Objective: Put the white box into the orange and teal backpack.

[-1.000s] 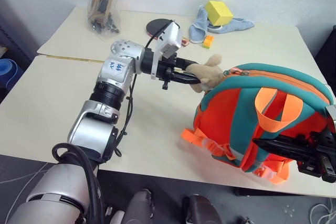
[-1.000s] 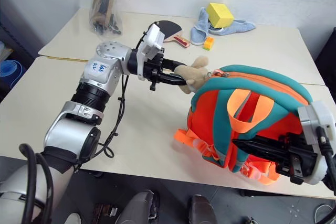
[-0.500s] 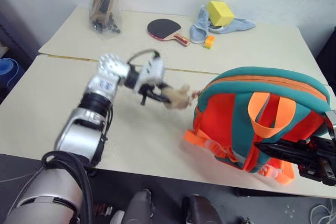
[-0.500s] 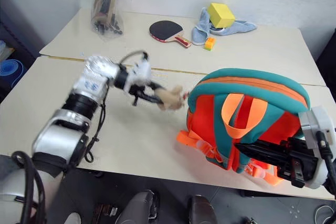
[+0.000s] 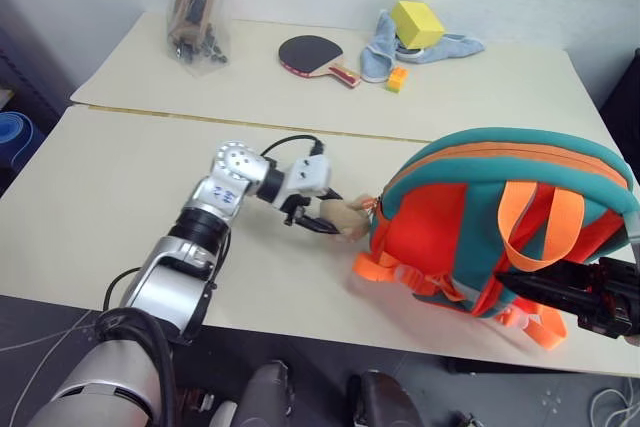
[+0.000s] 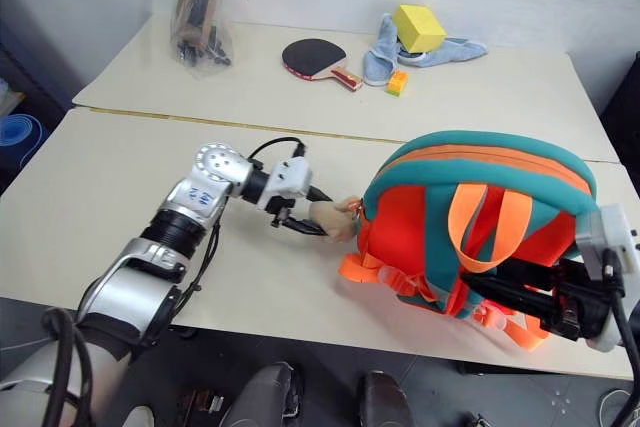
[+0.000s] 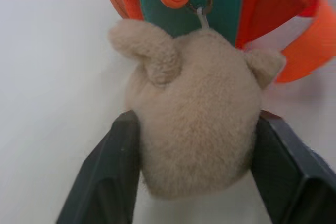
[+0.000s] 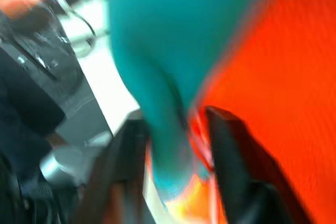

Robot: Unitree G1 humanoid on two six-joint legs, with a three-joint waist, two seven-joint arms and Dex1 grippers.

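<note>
The orange and teal backpack lies on the table; the left end effector straddles its tan plush charm, fingers spread beside it; the right end effector, blurred, seemingly brackets a teal edge.

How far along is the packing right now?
Looks mostly done: the orange and teal backpack lies on the table, with the white box nowhere outside it. In hand: the left tool brackets the plush charm; the right tool straddles a teal strap. Left: letting go.
</note>
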